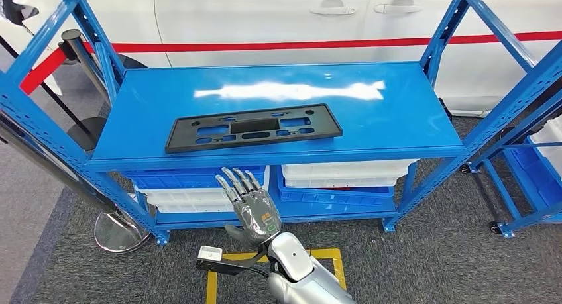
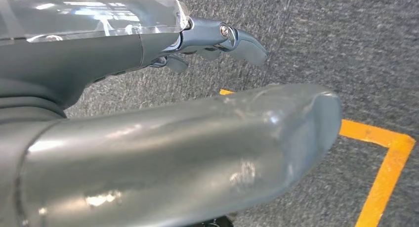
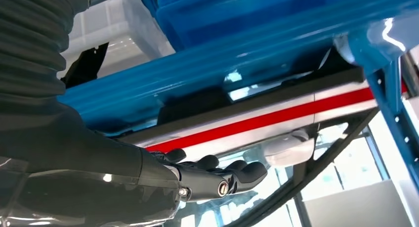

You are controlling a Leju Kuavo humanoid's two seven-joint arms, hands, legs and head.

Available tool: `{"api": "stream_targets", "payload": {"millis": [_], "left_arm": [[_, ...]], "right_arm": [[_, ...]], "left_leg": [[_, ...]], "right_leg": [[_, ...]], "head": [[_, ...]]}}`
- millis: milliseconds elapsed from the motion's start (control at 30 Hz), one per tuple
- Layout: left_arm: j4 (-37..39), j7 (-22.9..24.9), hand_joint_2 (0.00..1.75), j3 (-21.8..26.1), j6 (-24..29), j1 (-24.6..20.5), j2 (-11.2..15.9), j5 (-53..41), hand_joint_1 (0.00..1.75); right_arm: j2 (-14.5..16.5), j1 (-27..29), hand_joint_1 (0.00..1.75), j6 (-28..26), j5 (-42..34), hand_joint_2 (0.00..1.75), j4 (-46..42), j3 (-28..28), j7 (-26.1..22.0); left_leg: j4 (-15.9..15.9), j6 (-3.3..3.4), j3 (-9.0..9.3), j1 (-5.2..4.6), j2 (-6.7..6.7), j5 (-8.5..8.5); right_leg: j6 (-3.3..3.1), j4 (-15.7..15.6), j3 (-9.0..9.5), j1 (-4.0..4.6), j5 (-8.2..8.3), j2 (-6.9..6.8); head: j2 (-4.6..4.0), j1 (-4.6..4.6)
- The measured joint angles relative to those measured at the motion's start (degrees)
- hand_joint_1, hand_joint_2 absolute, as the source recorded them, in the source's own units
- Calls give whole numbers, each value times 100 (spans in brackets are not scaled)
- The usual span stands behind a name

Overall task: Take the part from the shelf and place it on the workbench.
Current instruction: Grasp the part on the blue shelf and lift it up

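Head view, centre frame: we see the black part (image 1: pixel 253 126) flat on the blue shelf (image 1: pixel 166 92); below it, right hand (image 1: pixel 250 203) empty, fingers apart. Left hand (image 2: pixel 217 41): state unclear.

open blue shelf top (image 1: pixel 371 125) around flat black part (image 1: pixel 253 126), uprights (image 1: pixel 443 42) at corners, bins (image 1: pixel 199 185) beneath

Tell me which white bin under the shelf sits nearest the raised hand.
The left white bin, under the blue tray, directly behind the right hand. The other white bin sits further right, beneath the shelf's right half.
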Motion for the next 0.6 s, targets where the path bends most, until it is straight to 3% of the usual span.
{"api": "stream_targets", "payload": {"millis": [67,200,233,300,333,367,400,467,500,533,600], "left_arm": [[10,2,0,38,0,-5,-3,0,0],[14,12,0,103,1,-25,17,-3,0],[15,18,0,120,1,-27,23,-5,0],[17,33,0,148,-4,-23,28,-10,0],[19,41,0,161,-7,-16,32,-12,0],[19,46,0,174,-10,-9,40,-13,0],[19,52,0,187,-13,-3,52,-14,0],[19,57,0,216,-19,-2,80,-17,0],[21,61,0,229,-23,-5,89,-19,0],[22,63,0,244,-26,-12,93,-21,0],[25,67,0,267,-31,-17,95,-25,0]], "right_arm": [[2,5,0,-3,-29,175,-21,-64,-11],[23,23,0,-7,-54,175,-67,-138,-15],[29,25,0,-7,-60,175,-90,-153,-15],[31,31,0,-7,-73,175,-125,-176,-16],[29,40,0,-7,-83,175,-138,-185,-16],[28,52,0,-7,-91,175,-152,-194,-17],[26,63,0,-7,-102,175,-173,-203,-17],[24,75,0,-7,-115,175,-227,-215,-19],[22,76,0,-8,-120,175,-253,-218,-19],[21,77,0,-9,-121,175,-279,-223,-21],[14,83,0,-11,-125,175,-317,-238,-23]], "left_leg": [[-8,-48,4,8,7,-25],[71,-173,0,12,29,-129],[294,-203,-96,17,31,-255],[1013,-263,-461,55,31,-578],[1345,-295,-652,77,32,-675],[1495,-324,-762,99,33,-658],[1430,-350,-769,121,35,-526],[774,-391,-514,166,44,-85],[437,-398,-364,167,47,58],[211,-374,-265,161,45,129],[108,-290,-223,132,35,97]], "right_leg": [[-85,-370,157,49,80,3],[-88,-555,269,-5,100,17],[-94,-599,313,-32,104,9],[-110,-613,358,-38,77,-5],[-110,-604,368,-41,58,-6],[-102,-592,379,-46,36,-1],[-87,-573,394,-56,9,6],[-33,-511,434,-82,-68,19],[3,-467,440,-81,-110,23],[38,-431,436,-75,-142,26],[91,-403,418,-53,-169,30]], "head": [[0,-17],[-1,-23],[-1,-27],[0,-28],[0,-26],[0,-26],[1,-26],[1,-27],[1,-34],[1,-39],[0,-34]]}}
